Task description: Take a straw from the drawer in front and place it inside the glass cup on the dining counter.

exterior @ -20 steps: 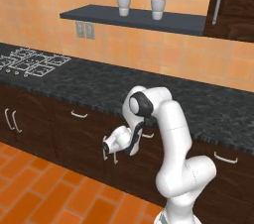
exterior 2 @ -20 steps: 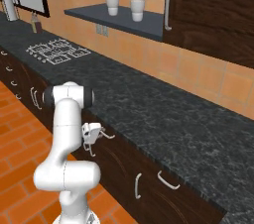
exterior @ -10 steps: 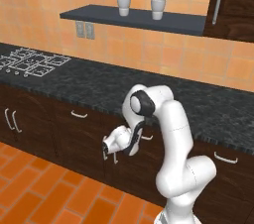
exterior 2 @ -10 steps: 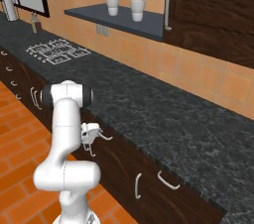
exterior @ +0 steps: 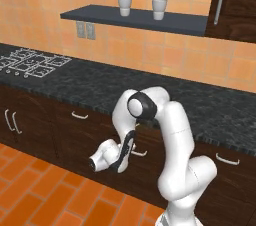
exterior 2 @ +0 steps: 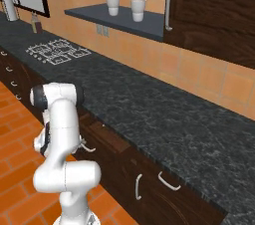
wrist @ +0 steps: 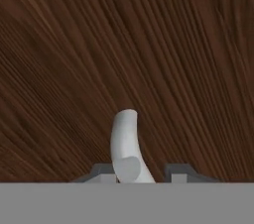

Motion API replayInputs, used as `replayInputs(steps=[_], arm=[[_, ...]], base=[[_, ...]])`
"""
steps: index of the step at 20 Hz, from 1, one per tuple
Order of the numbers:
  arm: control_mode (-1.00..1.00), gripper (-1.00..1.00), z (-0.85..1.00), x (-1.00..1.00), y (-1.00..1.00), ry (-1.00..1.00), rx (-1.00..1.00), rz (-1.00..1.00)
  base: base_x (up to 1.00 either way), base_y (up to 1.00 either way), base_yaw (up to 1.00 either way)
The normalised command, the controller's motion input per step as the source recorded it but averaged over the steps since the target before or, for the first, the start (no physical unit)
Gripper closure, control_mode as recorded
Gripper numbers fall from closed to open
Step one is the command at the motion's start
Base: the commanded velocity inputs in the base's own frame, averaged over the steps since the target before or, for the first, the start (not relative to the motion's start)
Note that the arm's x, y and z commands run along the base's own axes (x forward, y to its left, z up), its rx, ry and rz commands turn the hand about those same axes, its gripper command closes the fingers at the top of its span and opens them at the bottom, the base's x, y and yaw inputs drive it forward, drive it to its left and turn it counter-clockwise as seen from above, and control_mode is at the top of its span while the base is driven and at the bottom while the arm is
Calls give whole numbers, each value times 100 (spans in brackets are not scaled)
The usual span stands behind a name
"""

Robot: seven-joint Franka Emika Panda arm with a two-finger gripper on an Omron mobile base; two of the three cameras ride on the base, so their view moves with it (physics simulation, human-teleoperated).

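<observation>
Our tool (wrist: 141,172) sits right up against the dark wood front of the drawer (wrist: 64,64), with its two small dark tips standing either side of the curved silver handle (wrist: 125,141). The handle rises between them, closer to one tip than the other. A sliver of wood shows beside the farther tip, so we cannot tell whether the jaws are truly pinching the handle or only bracketing it. That is where we see the main risk. If the hold is loose or one-sided, a pull straight back could let the rounded, smooth handle slide out of the tips, and the drawer would stay put. The handle also sits off-centre between the tips, so a firmer squeeze could twist the tool instead of seating it. Pulling at an angle to the drawer's travel could bind the drawer or drag the tips off the curve. In the left base view the arm (exterior: 170,135) is folded low and tight under the edge of the black speckled counter (exterior: 100,87), and we judge that a long pull may leave it little room. As for the straw, we take it to lie inside this drawer, which looks partly open, just behind the panel the tool faces.
</observation>
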Motion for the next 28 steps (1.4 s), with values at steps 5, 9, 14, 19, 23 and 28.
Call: replayInputs(steps=[5, 9, 14, 19, 23, 28], arm=[[-100, 100, -12, -100, 77, 1, 1, -10], [-100, 100, -18, -100, 77, 1, 0, -10], [-100, 100, -27, -86, 90, 0, 0, -8], [-100, 100, -32, -48, 97, 0, 0, -6], [-100, 100, -13, -19, 80, 0, 0, -7], [-100, 100, 9, -10, 58, 1, 0, -4]], base=[[0, 0, 0], [0, 0, 0], [0, 0, 0], [0, 0, 0], [0, 0, 0], [0, 0, 0]])
